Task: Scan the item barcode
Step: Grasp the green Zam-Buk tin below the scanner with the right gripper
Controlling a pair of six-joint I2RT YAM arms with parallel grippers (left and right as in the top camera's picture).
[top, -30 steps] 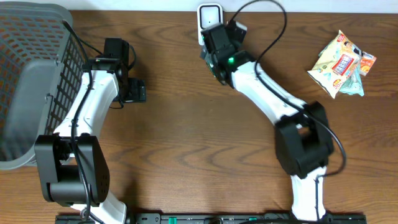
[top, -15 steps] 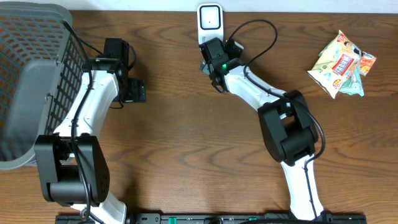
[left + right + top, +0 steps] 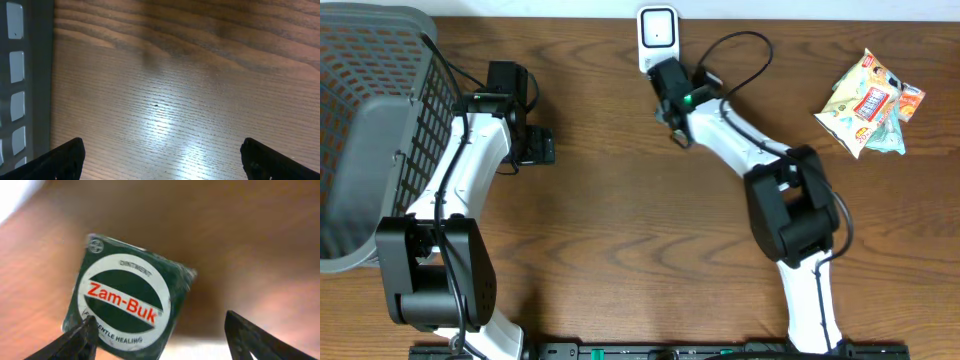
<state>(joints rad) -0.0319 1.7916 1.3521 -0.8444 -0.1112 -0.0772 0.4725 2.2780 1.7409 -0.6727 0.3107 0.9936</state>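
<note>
**A:** How do the right gripper's [image 3: 160,330] fingers stand?

**B:** Apart, clamped on nothing. One finger [image 3: 80,337] is at the lower corner of the green Zam-Buk ointment pack [image 3: 127,297], touching it or nearly so. The other stands clear of its opposite edge. The pack sits skewed to the jaws, label up, apparently on the wooden table [image 3: 175,75] near the white scanner [image 3: 658,28]. From overhead the arm hides it.

**A:** What could go wrong?

**B:** An off-centre squeeze. If one finger meets that corner first, I'd expect the pack to spin or skid away. Also, no barcode shows on this face, so a wrong tilt at the scanner could miss it.

**A:** And the left gripper [image 3: 160,155]?

**B:** Its fingers are spread wide over bare wood beside the basket [image 3: 360,60], holding nothing.
</note>
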